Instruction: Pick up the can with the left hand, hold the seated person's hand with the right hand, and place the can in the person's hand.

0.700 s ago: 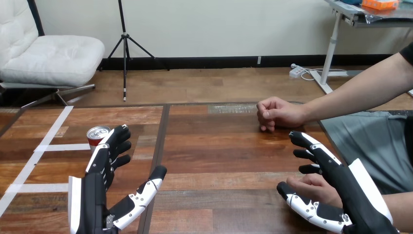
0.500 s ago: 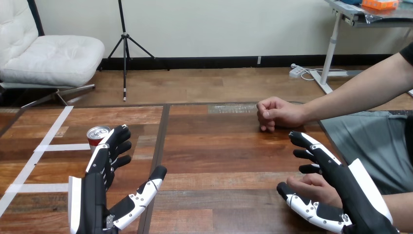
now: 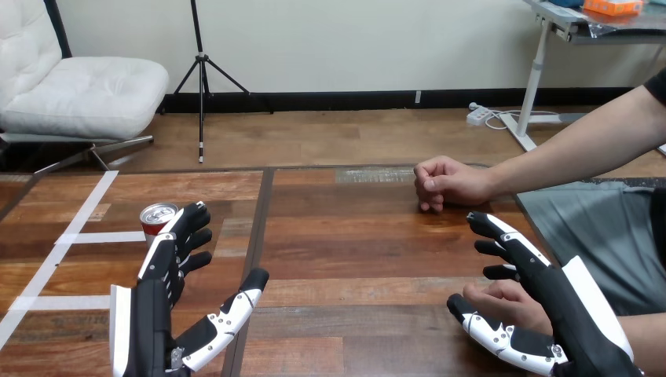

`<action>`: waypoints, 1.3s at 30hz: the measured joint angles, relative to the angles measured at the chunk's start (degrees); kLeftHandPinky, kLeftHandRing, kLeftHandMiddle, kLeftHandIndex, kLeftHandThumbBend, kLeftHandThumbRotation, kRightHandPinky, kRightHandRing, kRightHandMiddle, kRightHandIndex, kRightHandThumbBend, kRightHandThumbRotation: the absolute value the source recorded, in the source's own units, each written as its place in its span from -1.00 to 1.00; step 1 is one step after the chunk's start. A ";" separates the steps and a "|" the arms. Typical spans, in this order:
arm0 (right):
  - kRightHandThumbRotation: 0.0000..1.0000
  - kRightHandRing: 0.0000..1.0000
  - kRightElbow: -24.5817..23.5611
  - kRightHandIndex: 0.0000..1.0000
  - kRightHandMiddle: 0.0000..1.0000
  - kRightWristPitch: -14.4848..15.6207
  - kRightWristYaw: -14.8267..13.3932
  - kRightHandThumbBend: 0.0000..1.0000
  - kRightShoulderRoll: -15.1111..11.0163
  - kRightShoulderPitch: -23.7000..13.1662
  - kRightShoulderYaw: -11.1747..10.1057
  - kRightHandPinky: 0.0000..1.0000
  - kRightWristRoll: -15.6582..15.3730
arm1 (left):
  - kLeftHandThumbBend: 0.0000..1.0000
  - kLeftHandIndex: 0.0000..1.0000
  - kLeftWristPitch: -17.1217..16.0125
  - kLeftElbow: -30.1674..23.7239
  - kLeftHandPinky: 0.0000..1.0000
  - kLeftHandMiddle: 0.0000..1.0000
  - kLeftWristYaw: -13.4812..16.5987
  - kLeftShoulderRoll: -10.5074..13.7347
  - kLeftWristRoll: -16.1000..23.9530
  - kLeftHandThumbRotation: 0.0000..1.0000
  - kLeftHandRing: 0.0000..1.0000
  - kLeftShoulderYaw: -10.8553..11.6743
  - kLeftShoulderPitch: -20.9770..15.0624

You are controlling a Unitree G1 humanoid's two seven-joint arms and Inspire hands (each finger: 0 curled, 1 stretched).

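Desk (image 3: 353,236): wooden planks, reddish-brown with a slight sheen, divided by dark straight seams; strips of white tape (image 3: 63,236) cross its left part.
Can (image 3: 156,220): a metal cylinder with a silvery round top and a red wall, upright on the desk at left, between the tape strips and the central seam.
Left hand (image 3: 153,306): black, hard-shelled, with a white plate on its back and jointed black-and-white fingers. It is spread open, fingers straight and pointing away, thumb out to the side. The fingertips appear just beside the can's right wall in the image; contact cannot be told.
Right hand (image 3: 565,314): same build, opened out, with straight fingers above and the thumb (image 3: 491,331) below and to the left.
Person's near hand (image 3: 506,302): loosely curled, seen in the gap between the right hand's thumb and fingers — nothing of the robot is curled round it, and touch cannot be told.
Person's far hand (image 3: 444,182): a loose fist resting on the desk's far right part, well apart from both robot hands.
Change from the earlier frames: none to be seen — can, both robot hands and both of the person's hands stand as they did.
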 measured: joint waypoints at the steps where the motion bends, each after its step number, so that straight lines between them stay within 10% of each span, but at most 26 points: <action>1: -0.68 0.74 0.00 0.81 0.83 0.01 0.00 -0.16 0.00 0.00 0.00 0.54 -0.02 | 0.30 0.65 0.00 0.00 0.51 0.67 0.03 0.01 0.01 -0.72 0.63 0.00 0.04; 39: -0.77 0.75 0.00 0.82 0.84 0.00 0.01 -0.18 -0.45 -0.75 -0.01 0.55 0.19 | 0.29 0.63 -3.78 0.06 0.53 0.67 14.30 -0.03 9.12 -0.83 0.65 1.99 -0.35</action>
